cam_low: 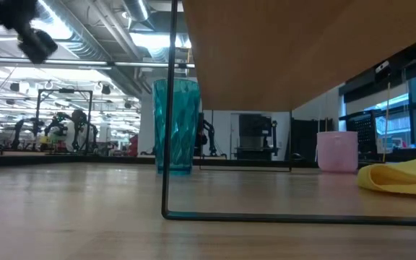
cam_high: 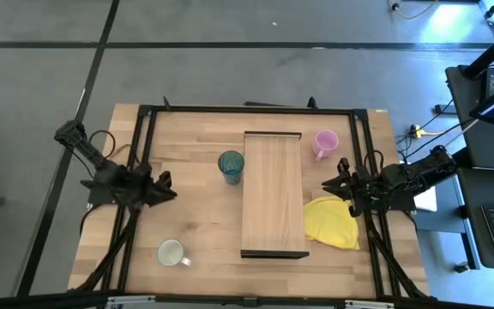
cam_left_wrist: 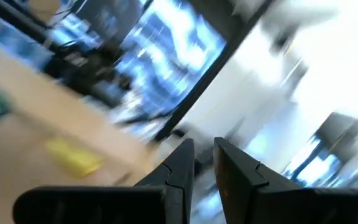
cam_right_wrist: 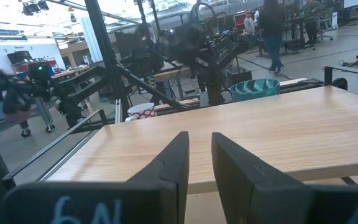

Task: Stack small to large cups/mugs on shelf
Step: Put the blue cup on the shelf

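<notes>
The shelf (cam_high: pixel 274 193), a long light-wood board on a thin dark frame, stands mid-table. A teal tumbler (cam_high: pixel 231 166) stands upright on the tabletop by its left side. Near its far right corner a pink mug (cam_high: pixel 325 142) stands on the tabletop. A white mug (cam_high: pixel 171 252) stands at the near left. My left gripper (cam_high: pixel 165 187) hovers left of the tumbler, tipped upward. My right gripper (cam_high: pixel 328 184) hovers level at the shelf's right side. In both wrist views the fingers (cam_left_wrist: pixel 204 165) (cam_right_wrist: pixel 201 155) stand a narrow gap apart with nothing between them.
A yellow cloth (cam_high: pixel 331 221) lies crumpled on the table against the shelf's near right side, just below my right gripper. A black rail frame (cam_high: pixel 247 109) runs round the table's edges. Beyond the table the right wrist view shows people (cam_right_wrist: pixel 271 25) far off in the room.
</notes>
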Available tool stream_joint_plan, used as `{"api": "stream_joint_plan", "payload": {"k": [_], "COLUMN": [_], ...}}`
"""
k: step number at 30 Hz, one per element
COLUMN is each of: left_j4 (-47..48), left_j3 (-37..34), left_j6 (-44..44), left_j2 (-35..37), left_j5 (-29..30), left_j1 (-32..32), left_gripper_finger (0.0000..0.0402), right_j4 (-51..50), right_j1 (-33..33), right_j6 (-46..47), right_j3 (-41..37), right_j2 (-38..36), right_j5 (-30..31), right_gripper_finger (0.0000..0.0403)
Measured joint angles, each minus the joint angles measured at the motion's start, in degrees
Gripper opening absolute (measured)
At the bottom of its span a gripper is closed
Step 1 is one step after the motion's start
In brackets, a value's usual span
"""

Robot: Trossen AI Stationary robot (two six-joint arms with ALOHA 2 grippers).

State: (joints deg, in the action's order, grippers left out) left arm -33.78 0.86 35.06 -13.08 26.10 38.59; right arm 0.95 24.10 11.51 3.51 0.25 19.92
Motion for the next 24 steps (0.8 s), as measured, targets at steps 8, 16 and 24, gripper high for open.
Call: {"api": "stream_joint_plan", "payload": {"k": [8,16,24], "left_j4": [-14.82,-16.46,-16.40], "left_j3": [0.07,0.04,0.04], "left_j6": [-5.56,-9.78,-12.71], "left_j2": [0.02,0.02,0.02], "left_j5": [0.40,0.71,4.93], "left_j1": [0.00,0.00,-0.07], "left_gripper_finger": [0.0055,0.0055,0.0055], "right_j4": [0.00,0.11,4.55], "right_j1": [0.00,0.00,0.00], "right_j6": [-9.50,-18.93,-19.66], "right_j3": [0.00,0.00,0.00], "right_j2": [0.00,0.02,0.02], "right_j5": [0.11,1.47,5.51], "right_gripper_finger": [0.0071,0.0071,0.0071]}}
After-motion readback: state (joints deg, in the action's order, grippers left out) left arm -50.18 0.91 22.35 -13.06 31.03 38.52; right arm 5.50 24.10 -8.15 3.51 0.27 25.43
